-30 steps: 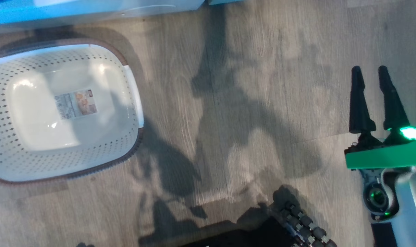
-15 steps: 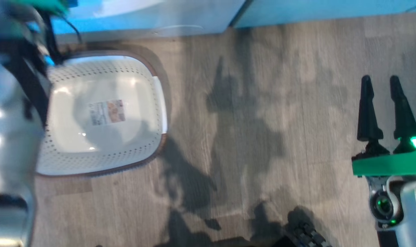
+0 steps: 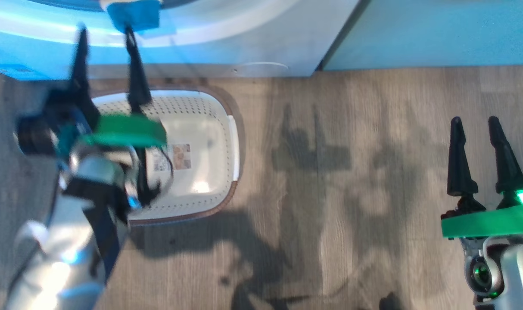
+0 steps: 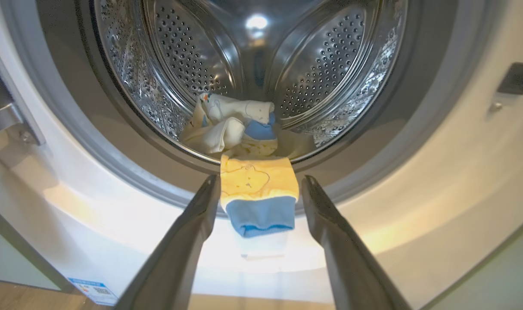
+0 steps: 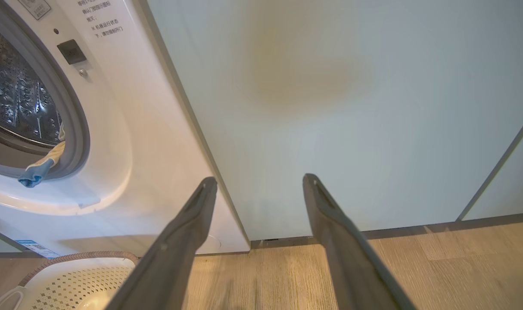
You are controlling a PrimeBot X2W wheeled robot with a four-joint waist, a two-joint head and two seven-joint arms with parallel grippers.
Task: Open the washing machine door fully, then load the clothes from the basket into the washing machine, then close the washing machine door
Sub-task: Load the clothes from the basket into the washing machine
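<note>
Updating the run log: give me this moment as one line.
washer: open | basket: empty | clothes: in drum, yellow piece hanging over gasket | left gripper: open, empty, at drum mouth | right gripper: open, empty

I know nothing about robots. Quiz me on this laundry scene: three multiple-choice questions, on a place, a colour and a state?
1. Where does the yellow garment hang? A. On the basket's handle. B. Over the grey gasket. C. On the floor.
2. What colour is its cuff? A. Red. B. Blue. C. Black.
3. How is the left gripper? A. Open. B. Shut on the garment. C. Shut on a sock.
Answers: 1 B, it droops out of the drum; 2 B, a blue band ends it; 3 A, its fingers stand apart.
</note>
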